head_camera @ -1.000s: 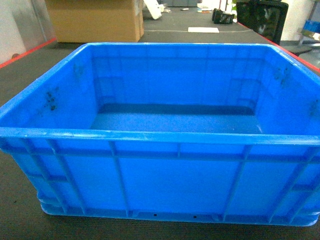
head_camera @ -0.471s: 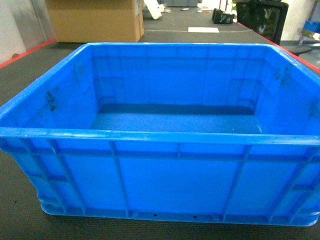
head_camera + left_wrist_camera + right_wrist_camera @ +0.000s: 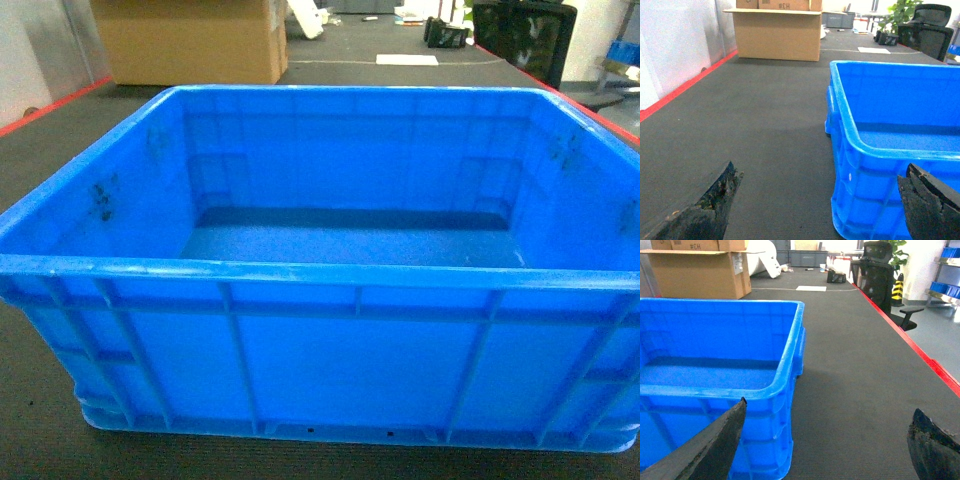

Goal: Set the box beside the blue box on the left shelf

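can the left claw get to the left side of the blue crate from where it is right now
Probably yes. The left claw is open, just outside the blue crate at its near left corner, and only bare dark mat lies beside it.

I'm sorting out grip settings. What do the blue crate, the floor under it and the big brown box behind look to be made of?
The blue crate looks like moulded plastic: smooth, slightly glossy, with ribbed walls and scuffed rim. The floor looks like dark grey carpet or ribbed matting, matte and finely textured. The brown box looks like plain matte cardboard, its flaps open.
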{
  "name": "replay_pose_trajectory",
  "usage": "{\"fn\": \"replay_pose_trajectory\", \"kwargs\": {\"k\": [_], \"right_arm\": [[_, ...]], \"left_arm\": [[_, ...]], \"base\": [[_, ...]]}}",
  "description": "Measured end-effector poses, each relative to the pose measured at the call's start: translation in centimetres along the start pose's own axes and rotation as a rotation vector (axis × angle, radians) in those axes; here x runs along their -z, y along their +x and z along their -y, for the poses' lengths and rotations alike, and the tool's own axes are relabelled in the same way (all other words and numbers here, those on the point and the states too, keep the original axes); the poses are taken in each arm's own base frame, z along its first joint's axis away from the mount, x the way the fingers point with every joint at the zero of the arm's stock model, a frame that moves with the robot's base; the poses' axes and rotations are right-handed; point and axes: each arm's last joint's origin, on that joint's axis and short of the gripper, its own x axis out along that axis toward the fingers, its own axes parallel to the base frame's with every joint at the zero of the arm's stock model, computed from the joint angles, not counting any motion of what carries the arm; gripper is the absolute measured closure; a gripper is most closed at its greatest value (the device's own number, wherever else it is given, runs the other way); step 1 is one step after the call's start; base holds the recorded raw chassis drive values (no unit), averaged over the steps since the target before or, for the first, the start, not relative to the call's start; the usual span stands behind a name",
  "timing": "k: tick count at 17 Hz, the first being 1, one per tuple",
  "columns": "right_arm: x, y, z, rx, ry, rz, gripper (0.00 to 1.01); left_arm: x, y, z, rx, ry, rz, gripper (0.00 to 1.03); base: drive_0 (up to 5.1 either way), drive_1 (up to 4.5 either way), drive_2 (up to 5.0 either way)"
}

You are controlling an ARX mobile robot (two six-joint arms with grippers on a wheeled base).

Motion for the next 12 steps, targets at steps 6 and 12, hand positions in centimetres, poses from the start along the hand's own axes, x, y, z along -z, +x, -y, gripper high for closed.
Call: {"fn": "replay_pose_trajectory", "kwargs": {"k": [6, 12], "right_arm": [[-3.7, 3.3, -0.7, 0.011, 0.081, -0.229, 0.03], [-8.9, 17.4, -1.8, -0.049, 0.099, -0.504, 0.03]], "left_arm": [[-4.2, 4.5, -0.2, 0.044, -0.007, -0.176, 0.05], [-9.4, 19.4, 2.3, 0.125, -0.018, -0.467, 0.05]], "base": [[0.0, 0.0, 0.0], [0.0, 0.0, 0.0]]}}
